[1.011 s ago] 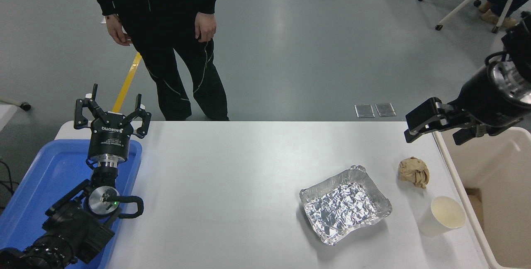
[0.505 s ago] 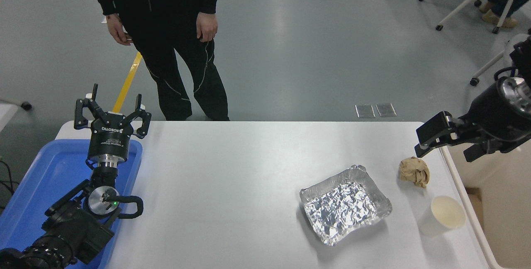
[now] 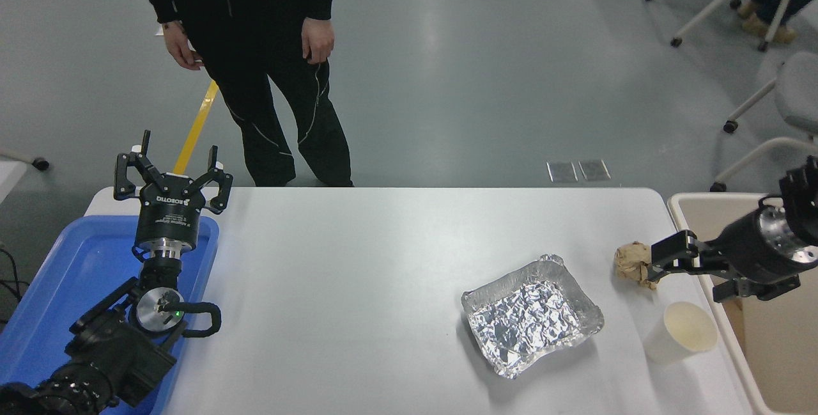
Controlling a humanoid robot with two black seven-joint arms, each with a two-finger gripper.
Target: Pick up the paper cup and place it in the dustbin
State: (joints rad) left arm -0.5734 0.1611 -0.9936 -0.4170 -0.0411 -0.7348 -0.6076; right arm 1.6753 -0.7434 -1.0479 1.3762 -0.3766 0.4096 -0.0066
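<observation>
The white paper cup (image 3: 681,333) stands upright near the table's front right corner, its cream inside showing. The beige dustbin (image 3: 716,198) stands just off the table's right edge. My right gripper (image 3: 696,273) comes in from the right at the bin's near rim, open and empty. It hovers a little above and behind the cup, with one finger (image 3: 669,254) against the crumpled brown paper ball (image 3: 632,260) in the picture. My left gripper (image 3: 172,169) is parked, open and empty, over the blue tray at the far left.
A crinkled silver foil tray (image 3: 532,316) lies left of the cup. The blue plastic tray (image 3: 57,274) sits at the left edge. A person in black (image 3: 255,50) stands at the table's far side. Wheeled chairs stand at the back right.
My right arm has come down and toward me, from high over the table's far right corner to just behind the cup. The cup, ball and trays have not moved.
</observation>
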